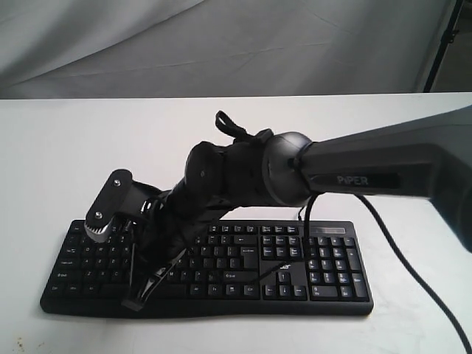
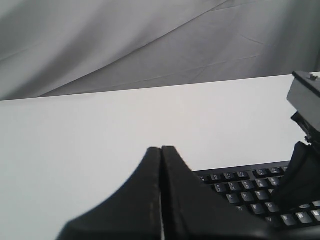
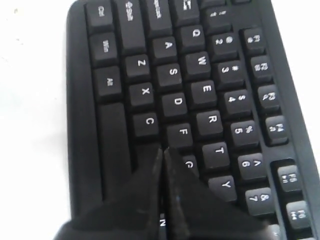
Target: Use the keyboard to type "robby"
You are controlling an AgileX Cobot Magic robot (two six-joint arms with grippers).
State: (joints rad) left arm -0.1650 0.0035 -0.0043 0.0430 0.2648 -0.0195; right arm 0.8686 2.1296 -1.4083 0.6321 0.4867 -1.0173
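Note:
The black keyboard (image 1: 332, 258) lies across the near part of the white table (image 1: 66, 147), letter keys to the left, number pad to the right. My right gripper (image 1: 141, 296) reaches across to the letter keys from the right. In the right wrist view my right gripper (image 3: 162, 149) is shut, with nothing between its fingers. Its tip hovers over the keyboard (image 3: 200, 95) beside the C, F and G keys, and its fingers hide the keys beneath. My left gripper (image 2: 161, 148) is shut and empty, above bare table beside the keyboard (image 2: 250, 190). It is outside the exterior view.
A grey cloth backdrop (image 1: 221, 44) hangs behind the table. A black cable (image 1: 402, 254) trails over the table at the right, past the keyboard's end. The right arm's grey wrist block (image 2: 305, 95) shows at the edge of the left wrist view.

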